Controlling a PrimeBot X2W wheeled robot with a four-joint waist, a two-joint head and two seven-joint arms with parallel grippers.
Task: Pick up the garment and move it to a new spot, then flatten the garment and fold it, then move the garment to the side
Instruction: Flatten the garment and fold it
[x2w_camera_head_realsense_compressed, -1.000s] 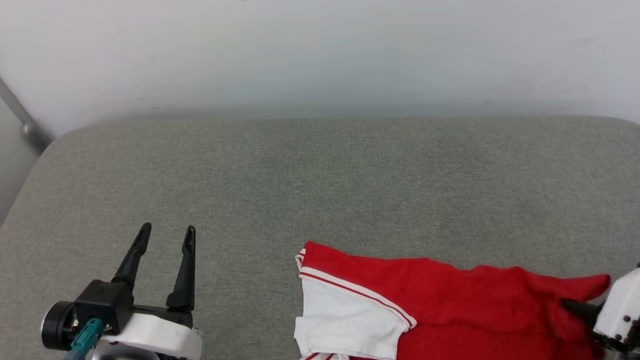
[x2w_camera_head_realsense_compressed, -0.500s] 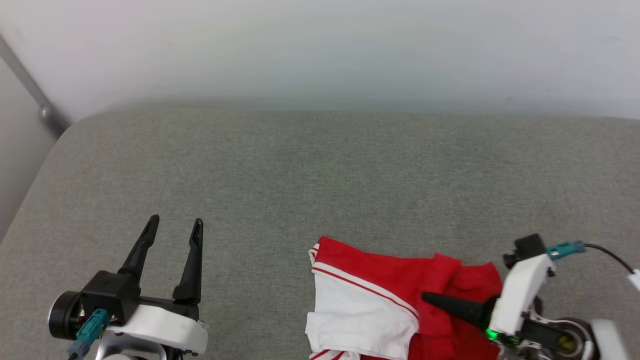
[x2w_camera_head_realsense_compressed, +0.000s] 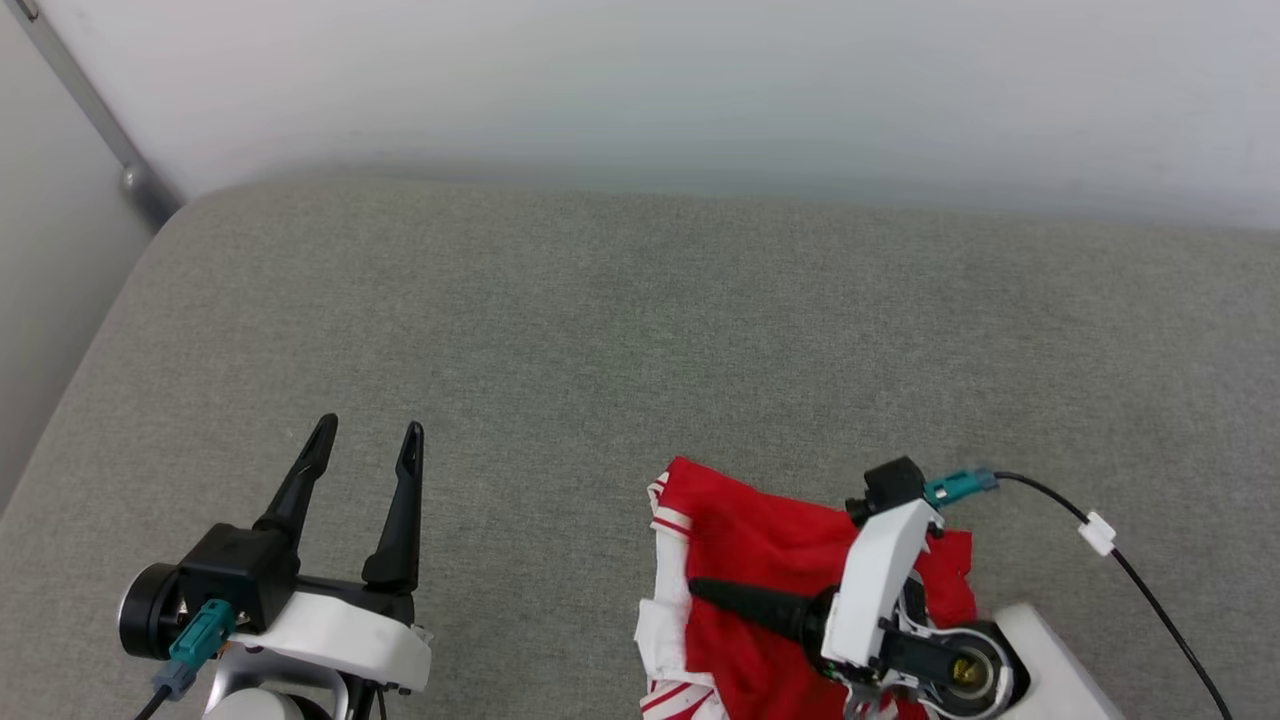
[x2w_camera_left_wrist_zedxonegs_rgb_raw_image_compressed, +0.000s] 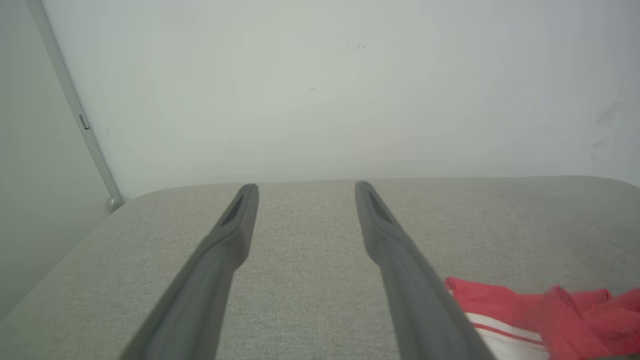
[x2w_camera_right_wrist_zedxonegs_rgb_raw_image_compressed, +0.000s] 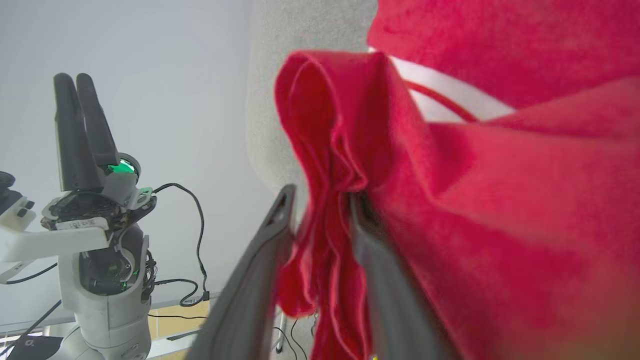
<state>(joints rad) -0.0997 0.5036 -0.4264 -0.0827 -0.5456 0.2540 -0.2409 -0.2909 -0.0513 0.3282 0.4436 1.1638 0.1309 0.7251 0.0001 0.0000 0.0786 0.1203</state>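
The garment (x2w_camera_head_realsense_compressed: 760, 545), red with white sleeves and striped trim, lies bunched on the grey cushion (x2w_camera_head_realsense_compressed: 640, 330) at the near right. My right gripper (x2w_camera_head_realsense_compressed: 700, 590) lies over it, pointing left. In the right wrist view the right gripper (x2w_camera_right_wrist_zedxonegs_rgb_raw_image_compressed: 322, 205) has its fingers a little apart, with loose red folds of the garment (x2w_camera_right_wrist_zedxonegs_rgb_raw_image_compressed: 500, 200) hanging between them. My left gripper (x2w_camera_head_realsense_compressed: 369, 430) stands open and empty over bare cushion at the near left, well apart from the cloth. From the left wrist, the left gripper (x2w_camera_left_wrist_zedxonegs_rgb_raw_image_compressed: 306, 189) has the garment (x2w_camera_left_wrist_zedxonegs_rgb_raw_image_compressed: 500, 305) at its lower right.
A pale wall runs behind the cushion, and a grey metal pole (x2w_camera_head_realsense_compressed: 90, 110) slants at the far left corner. A black cable (x2w_camera_head_realsense_compressed: 1150, 590) trails from the right wrist across the cushion. Bare cushion stretches beyond and to the left of the cloth.
The head camera has shifted. My right gripper has swept left across the garment, dragging its right part over onto the rest, and its fingers have parted. The left gripper stays open.
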